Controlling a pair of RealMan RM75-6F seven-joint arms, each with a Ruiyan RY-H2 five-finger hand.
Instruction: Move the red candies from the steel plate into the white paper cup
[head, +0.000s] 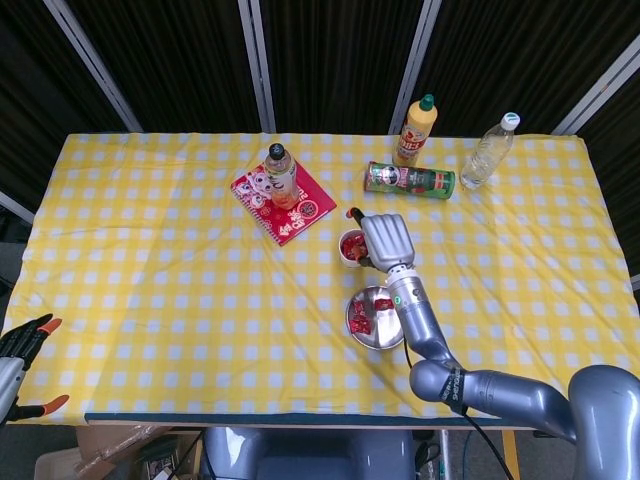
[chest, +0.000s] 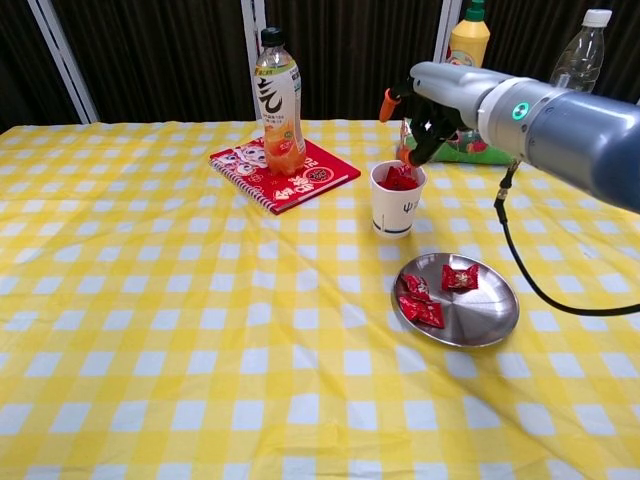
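Observation:
The white paper cup (head: 350, 250) (chest: 397, 205) stands mid-table with red candy showing inside it. Just in front of it lies the steel plate (head: 386, 339) (chest: 485, 318), which carries one red candy (chest: 460, 276) at its far side and a couple of red candies (chest: 420, 306) at its left. My right hand (head: 385, 240) (chest: 440, 95) hovers over the cup's far right rim, thumb stretched out and fingers pointing down at the cup mouth, with nothing in it. My left hand (head: 22, 345) sits off the table's front left corner, fingers spread, holding nothing.
A red notebook (head: 288, 208) (chest: 305, 175) with an orange drink bottle (head: 280, 172) (chest: 279, 105) on it lies left of the cup. Behind the cup are a green can lying on its side (head: 410, 180), a yellow sauce bottle (head: 417, 128) (chest: 468, 40) and a clear water bottle (head: 490, 150) (chest: 580, 50).

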